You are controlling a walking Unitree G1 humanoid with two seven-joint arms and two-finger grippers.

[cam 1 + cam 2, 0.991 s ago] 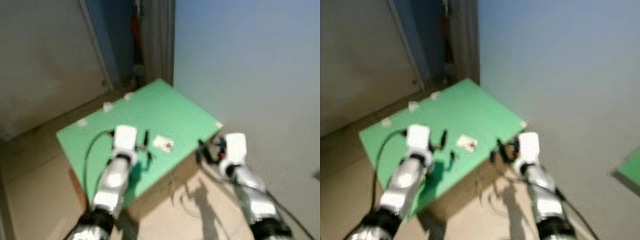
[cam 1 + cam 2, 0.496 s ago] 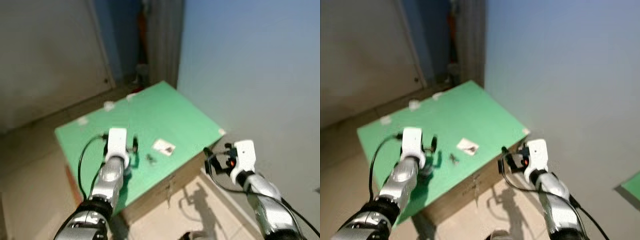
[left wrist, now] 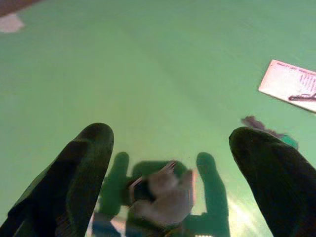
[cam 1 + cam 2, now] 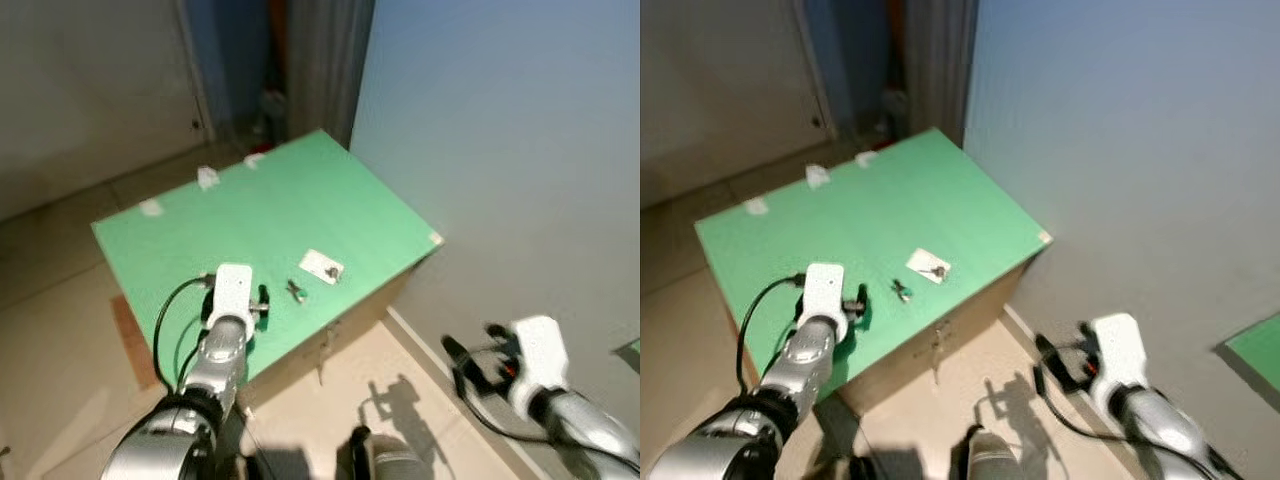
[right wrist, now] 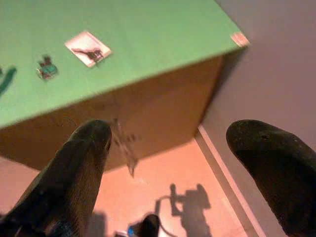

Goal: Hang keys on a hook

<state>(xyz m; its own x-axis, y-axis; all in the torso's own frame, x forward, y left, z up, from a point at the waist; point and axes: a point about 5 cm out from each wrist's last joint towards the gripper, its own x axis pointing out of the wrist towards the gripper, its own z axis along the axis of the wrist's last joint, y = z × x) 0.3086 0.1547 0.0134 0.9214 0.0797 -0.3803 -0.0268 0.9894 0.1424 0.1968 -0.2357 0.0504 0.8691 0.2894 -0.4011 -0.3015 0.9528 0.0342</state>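
Note:
A small dark bunch of keys [image 4: 295, 291] lies on the green table [image 4: 270, 210], near its front edge. Just beyond the keys lies a white card [image 4: 321, 267] with a small dark piece on it. My left gripper [image 4: 261, 298] hovers low over the table, a little to the left of the keys, open with nothing between its fingers. The left wrist view shows the keys [image 3: 266, 131] off beside one finger [image 3: 269, 168]. My right gripper [image 4: 470, 347] is open and empty over the floor, right of the table's front corner. Its wrist view looks back at the keys [image 5: 47, 69] and card [image 5: 88, 48].
The table is a green top on a wooden box [image 5: 148, 98], tight against a pale wall [image 4: 500, 140] on the right. Small white scraps [image 4: 207, 178] lie along the table's far left edge. A grey door [image 4: 90, 90] and curtain [image 4: 320, 60] stand behind. Tiled floor [image 4: 60, 330] surrounds the front.
The camera has shifted. My left gripper has come down lower, still to the left of the keys on the table. My right arm has swung down and right, away from the table's edge.

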